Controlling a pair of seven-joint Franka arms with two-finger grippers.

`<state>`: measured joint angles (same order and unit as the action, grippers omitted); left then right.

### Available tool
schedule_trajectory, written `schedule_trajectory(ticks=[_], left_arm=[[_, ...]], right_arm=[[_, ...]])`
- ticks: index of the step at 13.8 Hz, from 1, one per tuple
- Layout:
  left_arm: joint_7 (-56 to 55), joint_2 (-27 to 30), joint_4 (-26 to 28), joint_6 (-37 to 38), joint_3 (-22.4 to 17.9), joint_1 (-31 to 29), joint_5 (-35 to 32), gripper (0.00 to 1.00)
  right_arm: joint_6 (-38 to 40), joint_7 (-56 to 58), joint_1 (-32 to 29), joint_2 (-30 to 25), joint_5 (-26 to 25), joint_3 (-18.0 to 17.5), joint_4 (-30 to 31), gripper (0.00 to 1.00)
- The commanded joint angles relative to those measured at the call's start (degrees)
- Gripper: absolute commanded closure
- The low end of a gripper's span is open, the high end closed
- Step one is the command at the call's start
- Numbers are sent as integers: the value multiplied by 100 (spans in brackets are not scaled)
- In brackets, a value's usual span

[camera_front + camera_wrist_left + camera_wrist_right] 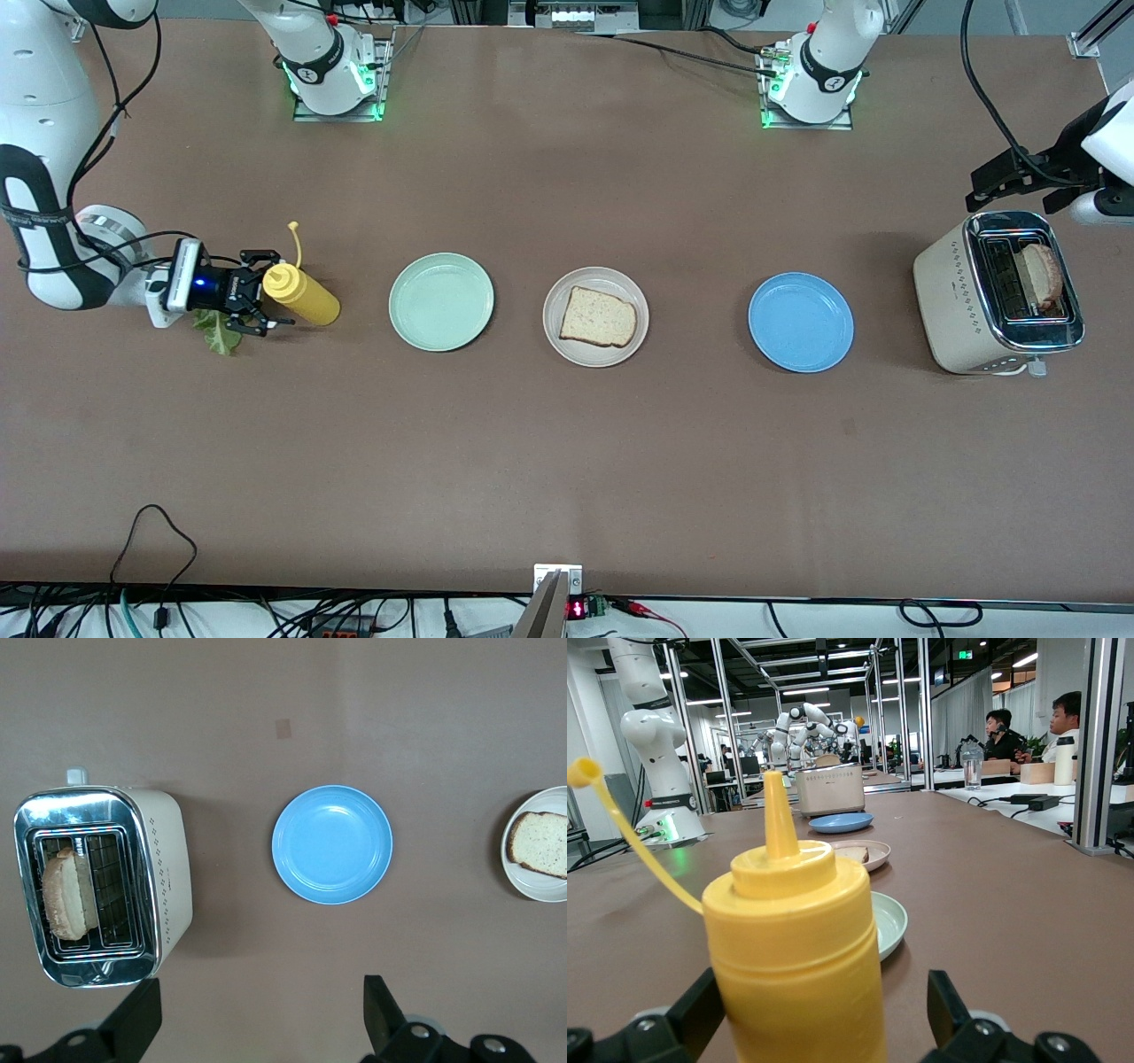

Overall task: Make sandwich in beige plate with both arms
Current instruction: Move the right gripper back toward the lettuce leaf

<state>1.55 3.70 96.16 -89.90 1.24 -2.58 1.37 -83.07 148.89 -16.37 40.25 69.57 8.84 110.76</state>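
Table room: you've got wide bare brown table (549,461) betw. the row of plates and the front-camera edge; same betw. plates and the arm bases.
Row: mint plate (441,301), beige plate (595,316), blue plate (801,322) sit in one line, well apart, gaps betw. each.
Beige plate: mid-row, holds one bread slice (598,317) lying flat, inside the rim.
2nd slice (1042,276): upright in the toaster (997,292) slot, at the left arm's end, close to the table edge.
Lettuce (218,332): on the table at the right arm's end, partly under the right gripper, just beside the mustard bottle (301,293).
Right gripper (262,304): low at the table, fingers spread wide, one each side of the bottle's body; you can't tell if they touch it. Well apart from the beige plate, mint plate in betw.
Left gripper (257,1019): up in the air, fingers wide apart, nothing betw. them; the arm waits near the toaster. Blue plate lies betw. toaster and beige plate.
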Motion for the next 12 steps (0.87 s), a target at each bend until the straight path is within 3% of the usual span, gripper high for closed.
schedule_trajectory(ticks=[1,4,7,12], left_arm=[[83,-36,-324,17,78,-5,-111,0],[100,-159,-431,25,78,47,-111,0],[100,-159,-431,96,113,56,-102,0],[100,-168,-431,52,210,74,-93,0]], right_arm=[[195,-263,-348,-26,-399,-84,-159,0],[361,-394,-516,-35,-627,-23,-247,0],[248,-1279,-429,-569,-1093,231,-248,0],[-1024,-3739,-157,-1790,-2515,241,-309,0]])
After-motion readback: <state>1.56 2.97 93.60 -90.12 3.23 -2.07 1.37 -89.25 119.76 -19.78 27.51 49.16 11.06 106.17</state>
